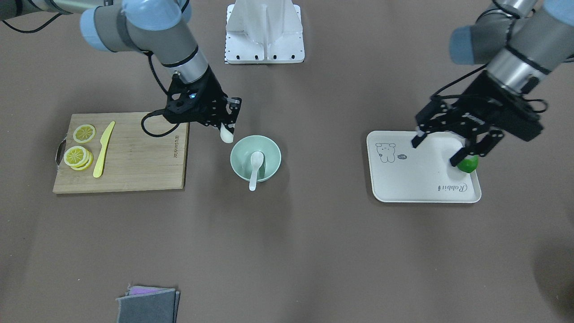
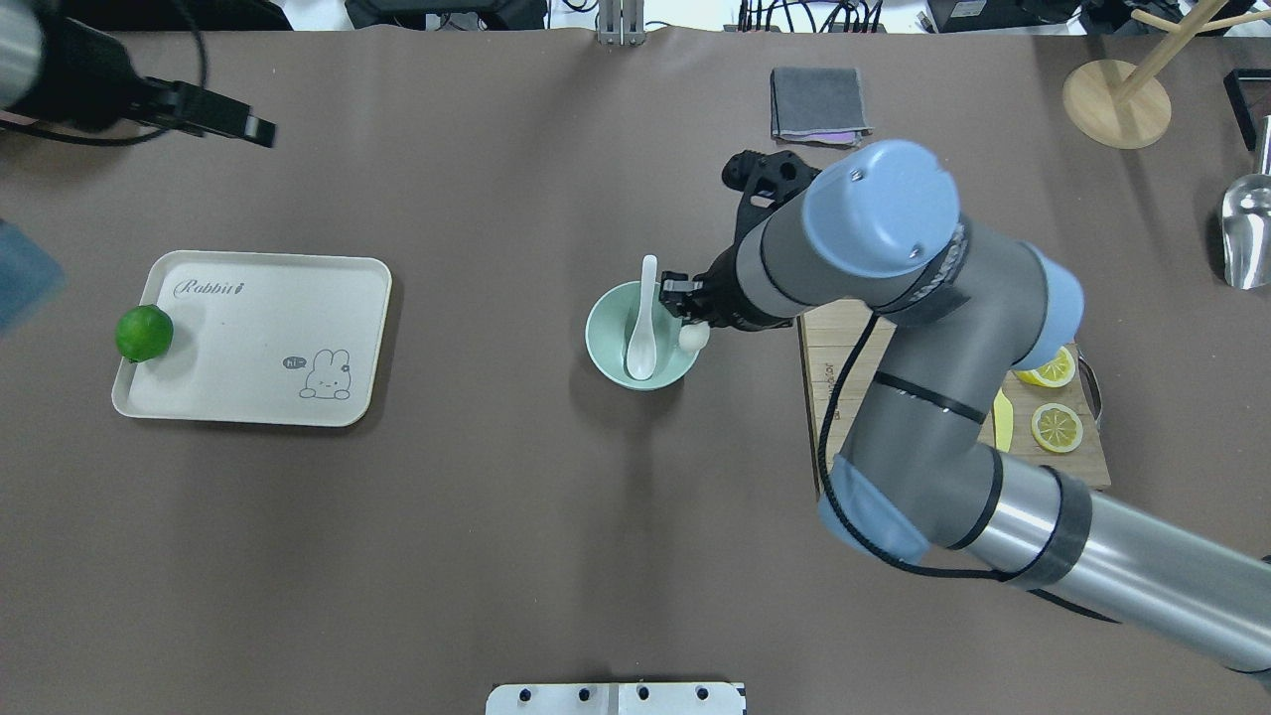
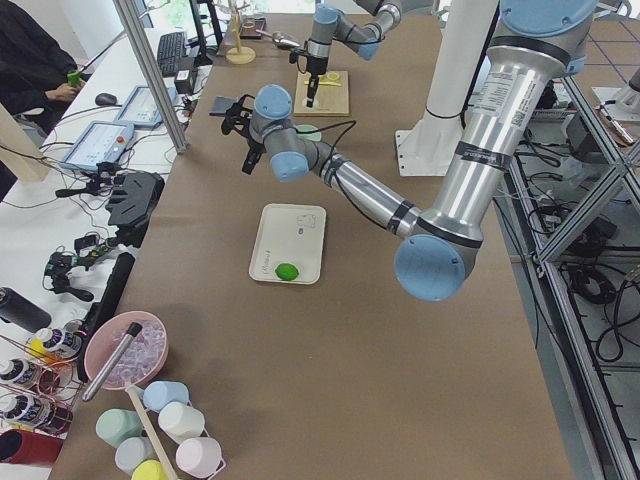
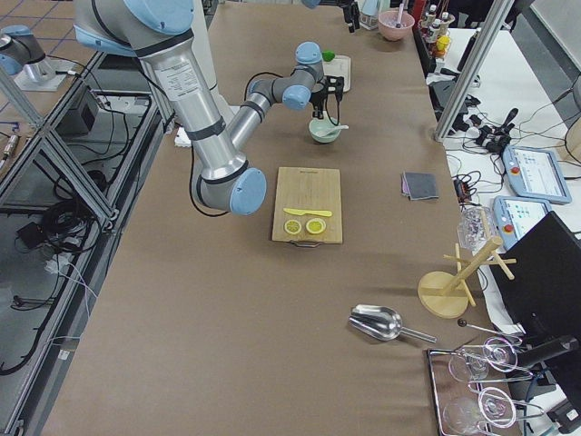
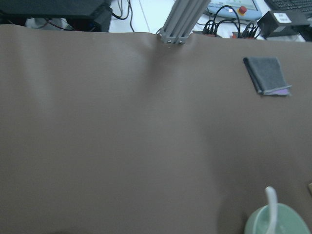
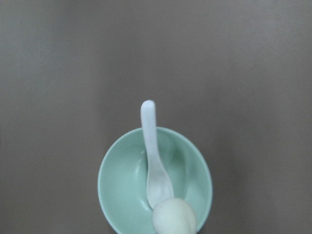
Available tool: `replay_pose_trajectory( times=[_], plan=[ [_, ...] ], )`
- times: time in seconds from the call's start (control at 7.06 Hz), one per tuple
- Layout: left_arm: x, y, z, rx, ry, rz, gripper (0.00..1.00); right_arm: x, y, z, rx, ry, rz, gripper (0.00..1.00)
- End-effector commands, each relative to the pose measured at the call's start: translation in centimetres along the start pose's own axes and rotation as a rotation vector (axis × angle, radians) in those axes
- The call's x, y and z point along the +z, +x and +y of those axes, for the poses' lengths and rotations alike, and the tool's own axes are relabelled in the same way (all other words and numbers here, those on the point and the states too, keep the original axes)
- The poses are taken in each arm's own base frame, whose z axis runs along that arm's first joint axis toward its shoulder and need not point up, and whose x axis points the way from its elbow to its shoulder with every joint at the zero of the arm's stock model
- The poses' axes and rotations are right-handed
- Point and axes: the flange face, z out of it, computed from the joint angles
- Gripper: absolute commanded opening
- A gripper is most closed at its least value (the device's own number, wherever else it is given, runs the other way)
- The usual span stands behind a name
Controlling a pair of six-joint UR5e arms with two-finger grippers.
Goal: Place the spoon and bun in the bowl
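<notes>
The pale mint-green bowl (image 1: 239, 151) stands mid-table, and the white spoon (image 1: 255, 165) lies in it with its handle over the rim. My right gripper (image 1: 228, 129) is shut on the white bun (image 1: 227, 135) and holds it just above the bowl's rim on the cutting-board side. The overhead view shows the bun (image 2: 693, 336) at the edge of the bowl (image 2: 608, 333), beside the spoon (image 2: 643, 328). The right wrist view shows the bun (image 6: 174, 217) over the spoon (image 6: 155, 161) and bowl (image 6: 112, 190). My left gripper (image 1: 441, 149) is open and empty above the tray.
A cream tray (image 1: 417, 179) holds a green lime (image 1: 468, 164) under my left gripper. A wooden cutting board (image 1: 134, 157) carries lemon slices (image 1: 78, 154) and a yellow knife (image 1: 104, 148). A grey cloth (image 1: 148, 305) lies at the table edge. A white mount (image 1: 264, 31) stands by the robot's base.
</notes>
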Motion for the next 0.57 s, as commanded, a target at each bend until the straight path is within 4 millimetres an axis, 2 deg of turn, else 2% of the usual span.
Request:
replay_pose_trajectory(
  times=[0.0,0.14,0.28,0.43],
  plan=[
    [-9.1,-11.0,0.2,0.069,0.012,-0.013,0.98,4.4,-3.6,3.3,-0.042,0.052,0.038,0.0],
    [-9.3,-12.5,0.2,0.063,-0.003,-0.03,0.98,5.2,-5.2,2.5,-0.042,0.085,0.048,0.0],
    [-9.3,-12.7,0.3,0.063,-0.005,-0.034,0.98,5.9,-5.6,1.6,-0.037,0.096,0.063,0.0],
    [-9.0,-12.9,0.5,0.059,-0.01,-0.035,0.98,6.9,-5.2,0.7,-0.036,0.142,0.072,0.0]
  ],
)
